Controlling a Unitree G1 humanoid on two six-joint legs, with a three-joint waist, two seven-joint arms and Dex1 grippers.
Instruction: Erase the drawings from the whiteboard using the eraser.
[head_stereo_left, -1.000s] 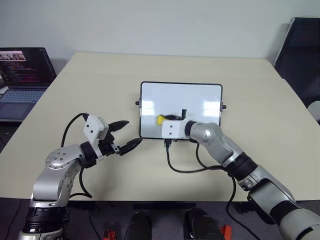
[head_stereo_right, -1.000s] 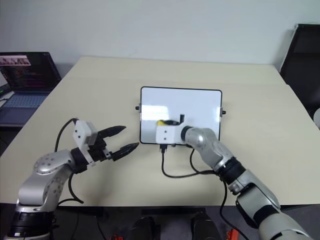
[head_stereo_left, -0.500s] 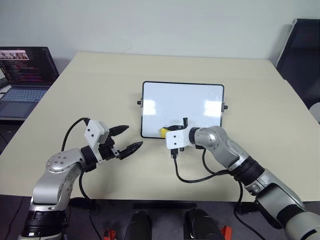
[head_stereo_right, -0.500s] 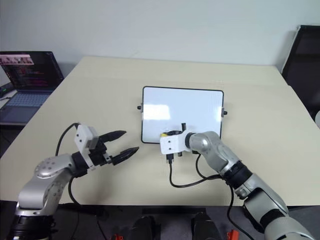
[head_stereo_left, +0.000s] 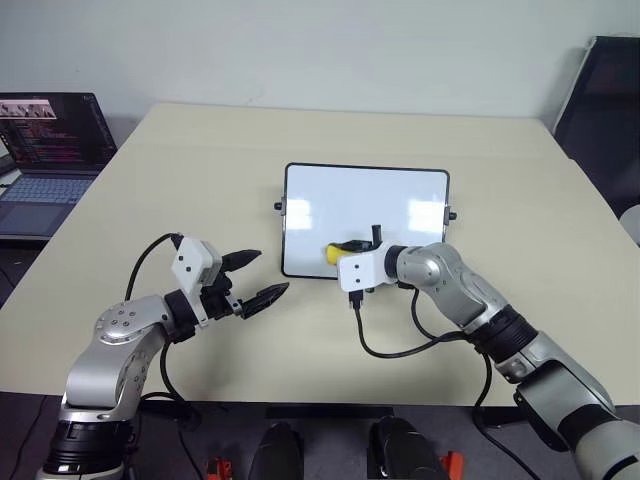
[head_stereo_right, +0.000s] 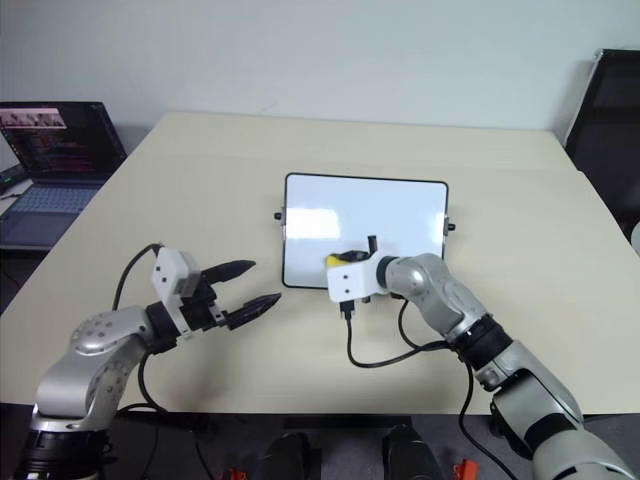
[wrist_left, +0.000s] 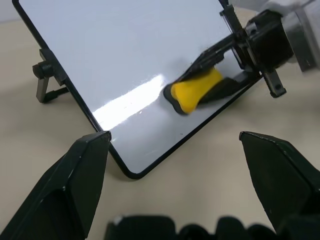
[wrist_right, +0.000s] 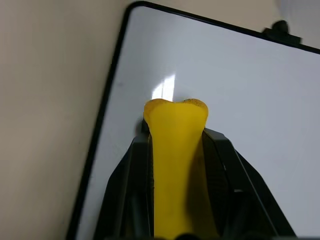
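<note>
- My left gripper (head_stereo_left: 256, 278) has its jaws spread wide, nothing between them, hovering over bare table (head_stereo_left: 200, 190) just off the whiteboard's near left corner.
- My right gripper (head_stereo_left: 352, 249) has its jaws clamped on the eraser (head_stereo_left: 338, 251); the yellow end sticks out past my fingertips toward my left.
- Far left: laptop (head_stereo_left: 50, 150) open beside the table edge, well apart from the work.
- Centre: whiteboard (head_stereo_left: 365, 205) stands propped at an angle on the table, black frame, side knobs.
- Eraser sits on the board's lower-left part, near the bottom edge; in the left wrist view its yellow end looks pressed against the white surface.
- Drawings: I can't make out any blue strokes on the surface that shows; what lies under the eraser and my fingers is hidden.
- Judgement: wiping is well along, maybe on the last patch.
- To do it well: keep the pad flat on the board, press evenly, make short overlapping strokes along the bottom edge, stay inside the frame.
- Risk: the board may slide under push; left gripper is near enough to steady that corner.
</note>
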